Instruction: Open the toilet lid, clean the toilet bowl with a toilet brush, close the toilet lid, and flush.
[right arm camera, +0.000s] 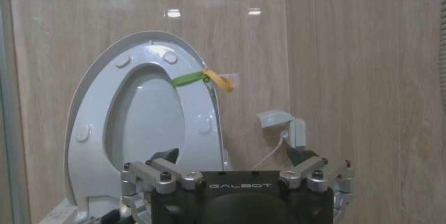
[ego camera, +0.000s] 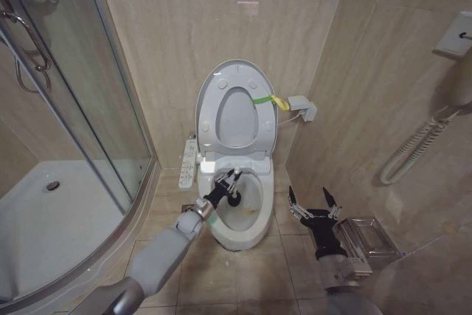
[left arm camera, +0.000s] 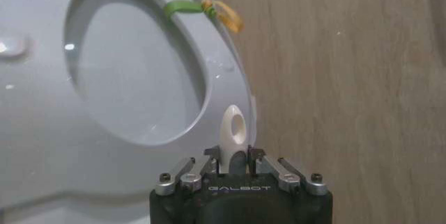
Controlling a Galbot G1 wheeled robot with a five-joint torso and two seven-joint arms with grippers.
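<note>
We saw the toilet lid [ego camera: 237,82] standing raised against the tiled wall at about twelve o'clock in the head view, with the ring-shaped seat [ego camera: 259,119] lifted up against it. A green-and-yellow band [ego camera: 269,99] was tied round the seat's right edge, roughly at two o'clock from the seat's opening. Below them, toward six o'clock, the toilet bowl [ego camera: 254,230] sat open on the tiled floor [ego camera: 228,274].

The left gripper [ego camera: 230,182] reached over the bowl's rim from about seven o'clock, and its jaws were clenched on the toilet brush [left arm camera: 233,130]. In the left wrist view the brush's white handle end, with its oval hanging hole, stuck up between the jaws in front of the raised seat. We could make out the dark bristle head in the head view; it was in the bowl just below the gripper's jaws.

The right gripper [ego camera: 313,208] hung beside the bowl at about four o'clock from it, well clear of the ceramic, with its jaws spread and holding nothing. In the right wrist view it faced the raised lid [right arm camera: 91,104] and a small white box [right arm camera: 282,125] on the wall, from which a cord ran down.

A control panel [ego camera: 189,161] lay along the bowl's left side, near nine o'clock. Farther left was the glass shower door [ego camera: 70,101] above the curved shower tray [ego camera: 44,226].
</note>
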